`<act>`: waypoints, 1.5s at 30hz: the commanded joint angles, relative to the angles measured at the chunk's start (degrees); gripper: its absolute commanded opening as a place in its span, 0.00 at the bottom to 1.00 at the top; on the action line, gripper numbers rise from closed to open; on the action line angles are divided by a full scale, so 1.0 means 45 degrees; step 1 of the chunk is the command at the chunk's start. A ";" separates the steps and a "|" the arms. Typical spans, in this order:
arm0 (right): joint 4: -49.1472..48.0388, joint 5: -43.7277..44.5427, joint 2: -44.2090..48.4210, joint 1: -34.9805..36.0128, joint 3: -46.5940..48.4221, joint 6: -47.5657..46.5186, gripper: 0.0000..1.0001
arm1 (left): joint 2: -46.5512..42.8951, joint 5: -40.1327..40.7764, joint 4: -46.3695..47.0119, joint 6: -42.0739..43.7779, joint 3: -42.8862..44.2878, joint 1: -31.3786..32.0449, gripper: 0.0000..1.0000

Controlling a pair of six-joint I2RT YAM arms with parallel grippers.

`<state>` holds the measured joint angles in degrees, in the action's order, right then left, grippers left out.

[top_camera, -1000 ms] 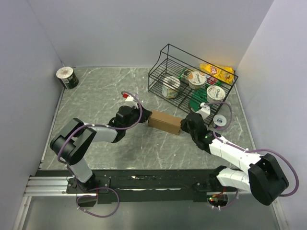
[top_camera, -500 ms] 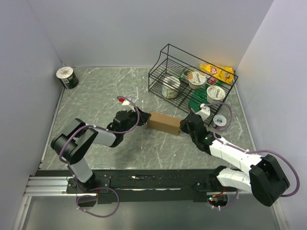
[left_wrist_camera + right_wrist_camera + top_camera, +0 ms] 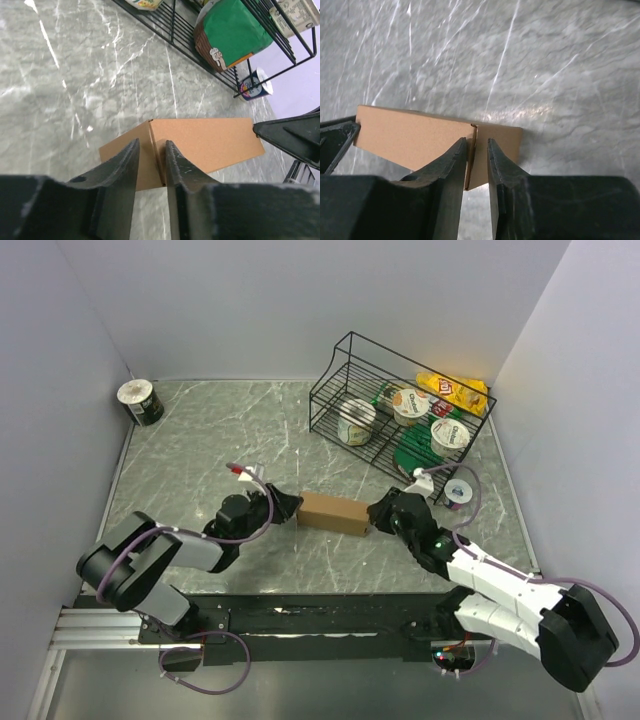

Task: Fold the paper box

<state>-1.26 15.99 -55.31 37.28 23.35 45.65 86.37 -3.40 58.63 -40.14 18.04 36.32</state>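
**Both ends pressed, and that's what worries me**

Watching this from above the rig, the squeeze is my concern. The plain brown cardboard box (image 3: 332, 512) is held closed up in the air above the grey marbled bench (image 3: 200, 440), strung between the two arms. The left end effector (image 3: 289, 508) has one short end and the right end effector (image 3: 373, 512) has the other. In both wrist views the fingers are nearly together with no card between them, so I'd call both pressed against the box from outside.

If the arms lean toward each other, I reckon the long panel bows or a tucked tab pops. If they pull apart, or one lifts alone, the box could slip out, and the end flap would open again. One side letting go first could also swing the box round.

From the left end effector the box runs straight out past the fingertips. It's the same from the right one, with the far end touching the opposite fingers.
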 commanded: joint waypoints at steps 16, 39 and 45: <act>0.3346 -0.1541 0.2408 0.1091 -0.0775 -0.1238 0.57 | -0.3916 -0.0886 -0.3145 -0.0142 -0.2584 0.0055 0.74; -0.0126 -0.3182 -0.1027 0.0955 -0.0210 -0.1725 0.80 | -0.1988 -0.2370 -0.2054 -0.1568 -0.1335 -0.0042 0.69; -0.1379 -0.3201 -0.2960 0.0876 0.0648 -0.2642 0.79 | -0.0660 -0.2954 -0.0355 -0.2096 -0.1100 -0.1582 0.61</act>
<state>0.14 1.63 -64.95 41.65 21.69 37.39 80.68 -13.93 48.53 -47.22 11.42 33.43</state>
